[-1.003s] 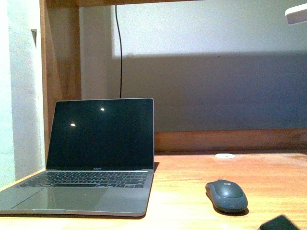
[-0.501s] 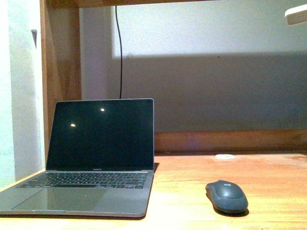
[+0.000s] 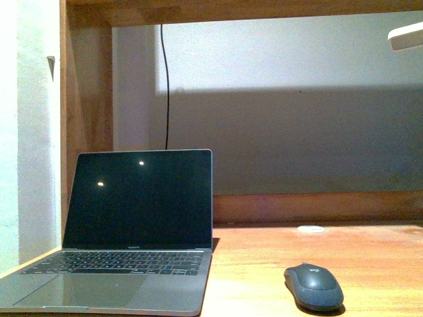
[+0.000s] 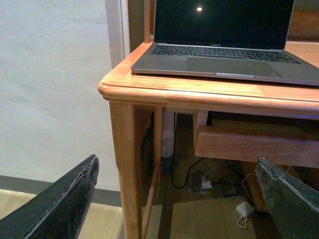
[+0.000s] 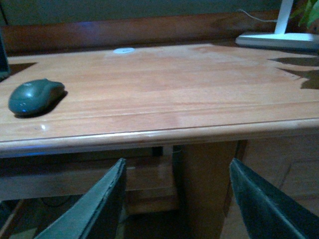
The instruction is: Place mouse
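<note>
The dark grey mouse (image 3: 314,287) lies on the wooden desk (image 3: 377,261), to the right of the open laptop (image 3: 135,224). In the right wrist view the mouse (image 5: 35,96) rests near the desk's front edge. My right gripper (image 5: 177,204) hangs open below and in front of that edge, apart from the mouse, with nothing between its fingers. My left gripper (image 4: 174,209) is also open and empty, low in front of the desk corner that bears the laptop (image 4: 224,45). Neither gripper shows in the front view.
A small white disc (image 3: 310,229) lies at the back of the desk. A white lamp base (image 5: 276,40) stands at the far right, and its head (image 3: 405,36) hangs above. A black cable (image 3: 165,86) runs down behind the laptop. Cables and a plug lie on the floor (image 4: 219,186).
The front view has tilted upward, so laptop and mouse sit lower in the picture. A dark tip at the lower right edge in the earliest front view is gone from view.
</note>
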